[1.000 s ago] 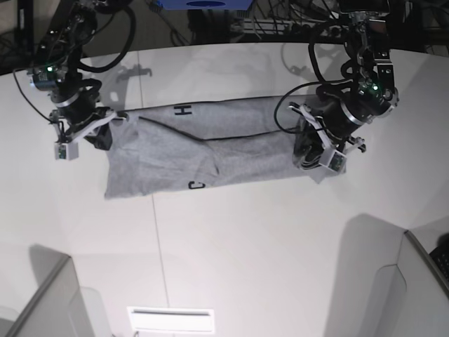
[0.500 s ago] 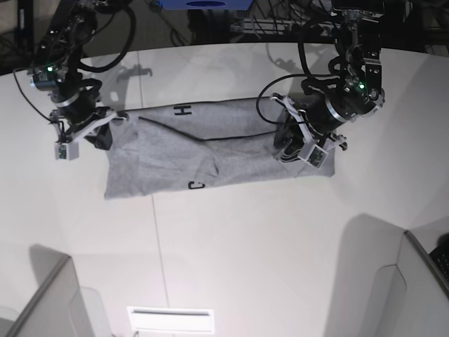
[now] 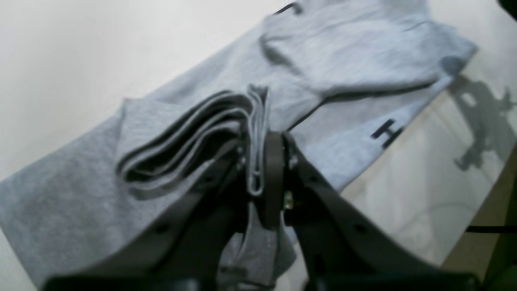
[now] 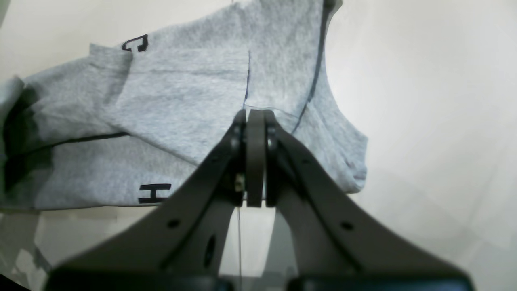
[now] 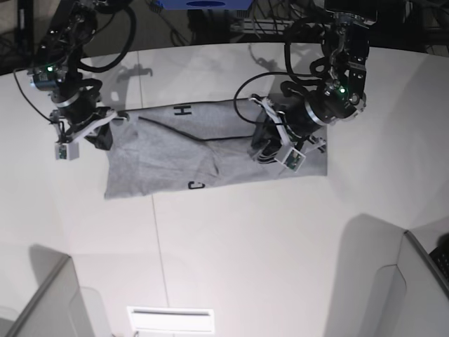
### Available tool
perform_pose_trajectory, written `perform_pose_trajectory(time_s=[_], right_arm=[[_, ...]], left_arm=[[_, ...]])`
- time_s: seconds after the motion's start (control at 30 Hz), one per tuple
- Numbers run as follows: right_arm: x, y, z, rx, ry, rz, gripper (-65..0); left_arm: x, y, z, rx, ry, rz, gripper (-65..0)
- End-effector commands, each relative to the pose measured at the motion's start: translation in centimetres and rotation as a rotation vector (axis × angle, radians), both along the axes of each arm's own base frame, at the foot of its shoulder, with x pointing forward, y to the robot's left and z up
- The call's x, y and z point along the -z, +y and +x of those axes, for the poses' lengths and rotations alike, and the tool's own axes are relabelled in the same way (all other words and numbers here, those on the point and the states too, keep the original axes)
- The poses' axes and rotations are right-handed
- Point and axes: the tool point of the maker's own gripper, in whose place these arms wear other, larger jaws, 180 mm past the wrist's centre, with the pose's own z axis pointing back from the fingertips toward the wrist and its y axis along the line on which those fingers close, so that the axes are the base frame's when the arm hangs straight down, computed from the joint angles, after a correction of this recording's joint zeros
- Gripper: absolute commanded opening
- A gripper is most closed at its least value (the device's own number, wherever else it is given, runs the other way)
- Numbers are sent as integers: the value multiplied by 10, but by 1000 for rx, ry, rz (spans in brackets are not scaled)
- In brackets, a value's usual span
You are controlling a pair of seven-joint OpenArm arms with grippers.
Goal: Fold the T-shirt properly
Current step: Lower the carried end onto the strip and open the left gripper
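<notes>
The heather-grey T-shirt (image 5: 175, 151) lies as a long band across the white table, with black letters H (image 5: 183, 110) and C (image 5: 196, 185) showing. My left gripper (image 5: 265, 145) is shut on the band's right end, lifted and doubled back over the shirt. In the left wrist view several stacked layers of the T-shirt (image 3: 355, 52) are pinched in the left gripper (image 3: 258, 173). My right gripper (image 5: 102, 136) is at the band's left end. In the right wrist view the right gripper (image 4: 254, 115) is shut, its tips meeting at a hem of the T-shirt (image 4: 181, 89).
The table (image 5: 231, 239) has a seam running front to back. Grey partition panels stand at the front left (image 5: 49, 302) and front right (image 5: 414, 281). A white slotted box (image 5: 170, 319) sits at the front edge. Cables and gear crowd the back edge.
My left gripper has carried the shirt's right end leftward over the band, shortening it. The right arm and the left end have stayed put.
</notes>
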Motion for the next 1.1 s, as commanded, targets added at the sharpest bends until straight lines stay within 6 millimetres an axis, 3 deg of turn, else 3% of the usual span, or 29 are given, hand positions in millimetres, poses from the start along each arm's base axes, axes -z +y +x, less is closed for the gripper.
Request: perform_pose_trajectory(time_s=[0.0, 0.53, 0.77, 0.8, 1.07], right_arm=[[-10, -3, 5, 8, -41, -2, -650], [-10, -3, 5, 8, -40, -2, -650], [-10, -3, 5, 8, -40, 0, -650], [-10, -3, 5, 8, -40, 0, -650], [-10, -3, 5, 8, -40, 0, -650]], left_arm=[[-11, -2, 6, 0, -40, -25, -650], [-15, -4, 11, 8, -54, -25, -650], [10, 2, 7, -10, 19, -17, -650], [13, 3, 7, -12, 28, -16, -632], [11, -4, 11, -15, 26, -41, -296]])
